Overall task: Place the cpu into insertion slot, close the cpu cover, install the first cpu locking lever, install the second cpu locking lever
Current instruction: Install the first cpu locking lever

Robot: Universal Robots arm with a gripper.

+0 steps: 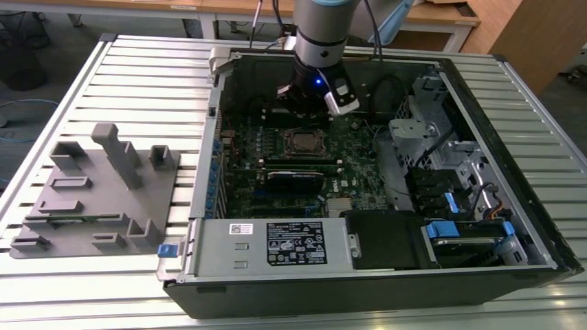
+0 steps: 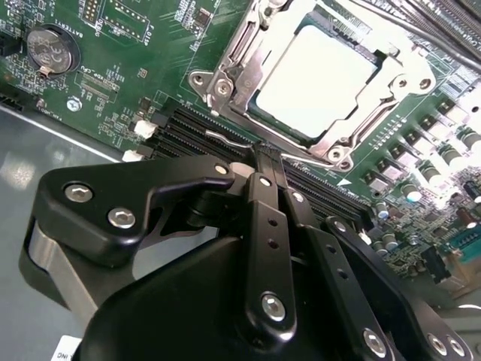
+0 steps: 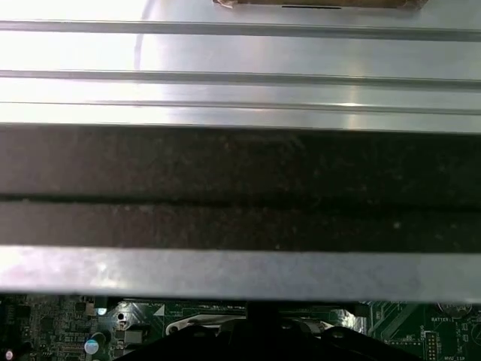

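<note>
The cpu [image 2: 312,75] lies flat in the insertion slot [image 1: 303,141], its pale metal top showing through the window of the cpu cover [image 2: 229,60]. The cover lies closed over it as a silvery frame. My gripper [image 2: 267,153] hangs just beside the socket's edge, over the black memory slots, with its black fingers [image 2: 267,195] shut together. A thin wire locking lever [image 2: 225,138] runs along that socket edge and ends right at my fingertips; I cannot tell whether they pinch it. In the exterior view the gripper [image 1: 307,110] is low inside the open case, just behind the socket.
The case walls [image 1: 216,137] surround the board. A power supply box [image 1: 293,244] fills the near side and a drive cage [image 1: 431,130] stands on the exterior view's right. A coin battery [image 2: 51,49] sits on the board. A grey fixture [image 1: 92,192] lies on the slatted table.
</note>
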